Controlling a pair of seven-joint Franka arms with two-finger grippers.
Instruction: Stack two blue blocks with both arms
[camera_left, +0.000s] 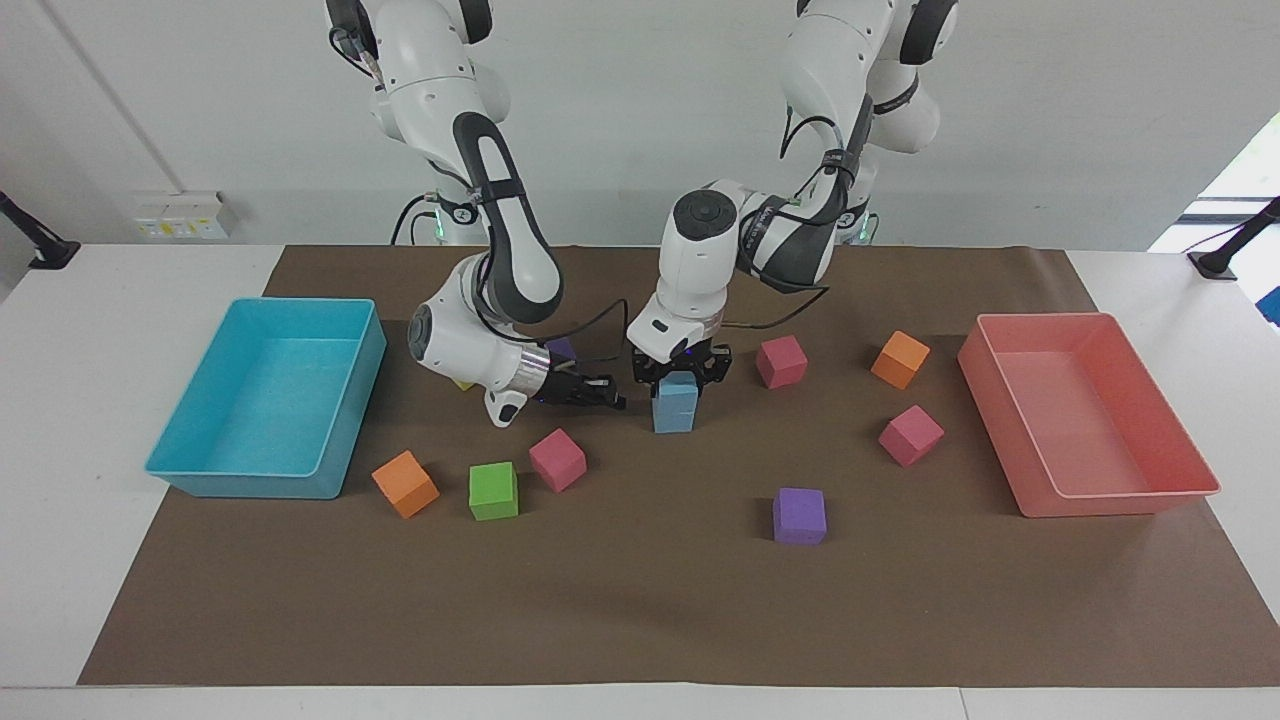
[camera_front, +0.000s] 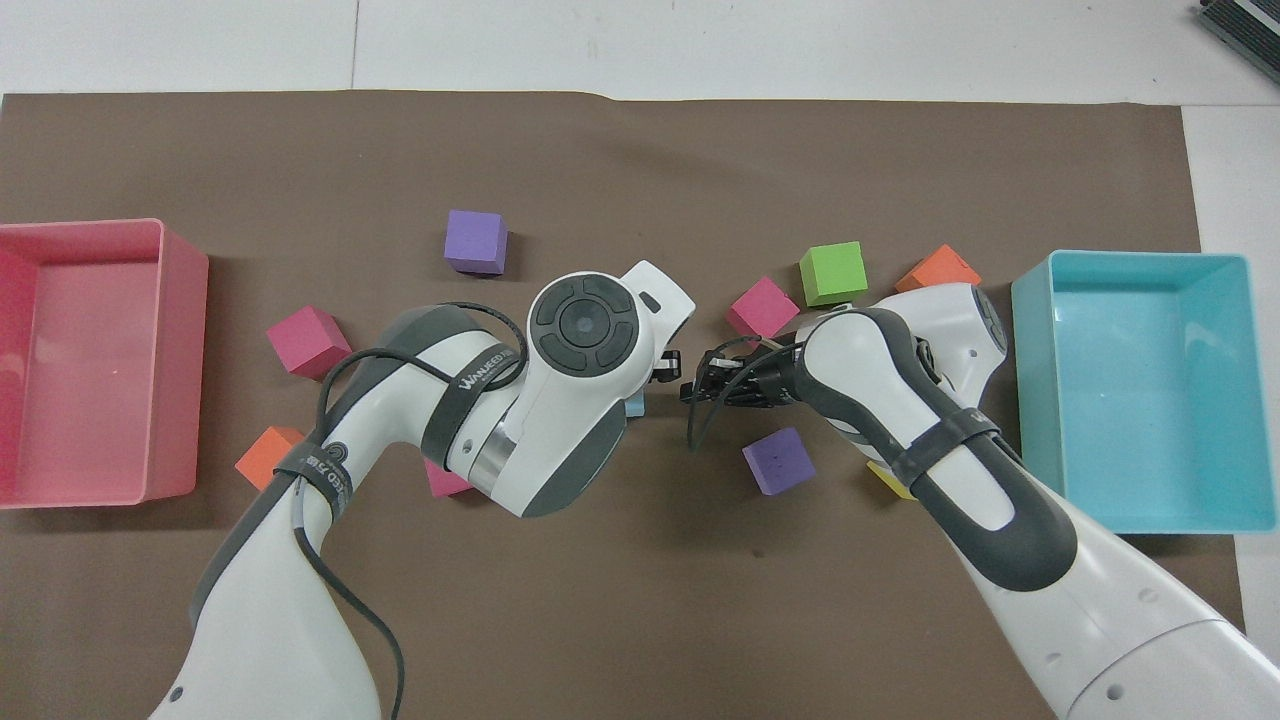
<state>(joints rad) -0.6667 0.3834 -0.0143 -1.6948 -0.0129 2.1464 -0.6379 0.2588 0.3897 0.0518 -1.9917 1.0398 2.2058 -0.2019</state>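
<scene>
The two blue blocks (camera_left: 674, 405) are noted stacked one on the other just below the centre of the facing frame, on the brown mat (camera_left: 640, 600) covering the tabletop; in the overhead frame they are almost wholly hidden under the left arm's wrist. The left tool (camera_left: 680, 376) is set down over the upper block with fingers at its sides, and whether that block is gripped or released cannot be told. The right tool (camera_left: 600, 395) is held closed and empty, low over the mat just beside the stack.

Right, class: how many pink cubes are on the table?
3 pink cubes: one beside the green cube, one beside the blue stack, one near the red tray. Others may be hidden.
</scene>
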